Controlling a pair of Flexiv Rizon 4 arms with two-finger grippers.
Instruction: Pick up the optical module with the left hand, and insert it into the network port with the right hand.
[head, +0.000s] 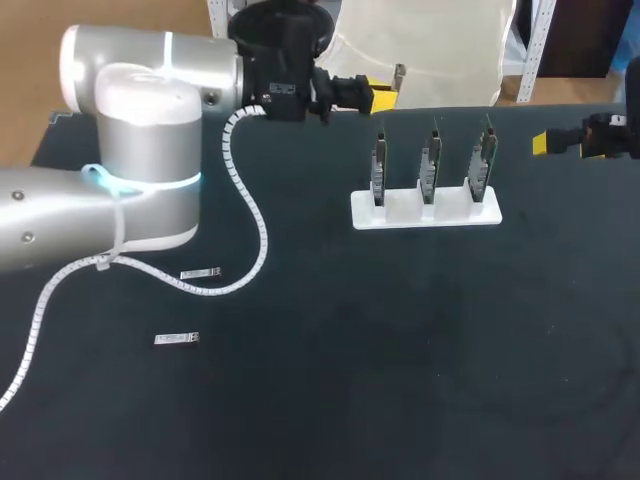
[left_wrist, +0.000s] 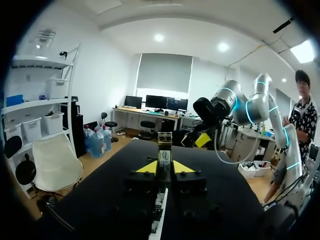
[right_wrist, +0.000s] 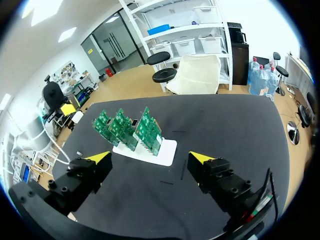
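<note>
- The left gripper (left_wrist: 165, 168) has its fingers narrow, pressing the optical module (left_wrist: 164, 156) upright from both sides, by the far edge of the table (head: 400, 360).
- The right gripper (right_wrist: 150, 159) has its fingers wide apart, near the table's far right edge.
- Between the grippers stands the white rack (head: 425, 213) with three green boards (head: 429, 165), apart from both.
- On the near side of the rack lies broad dark table surface.
- Two more modules (head: 200, 273) lie flat near the left arm's white cable (head: 252, 215).

Three circuit boards (head: 379, 168) (head: 430, 163) (head: 481, 160), one stand (head: 425, 212), three optical modules (head: 200, 273) (head: 177, 339) (left_wrist: 164, 159)
</note>
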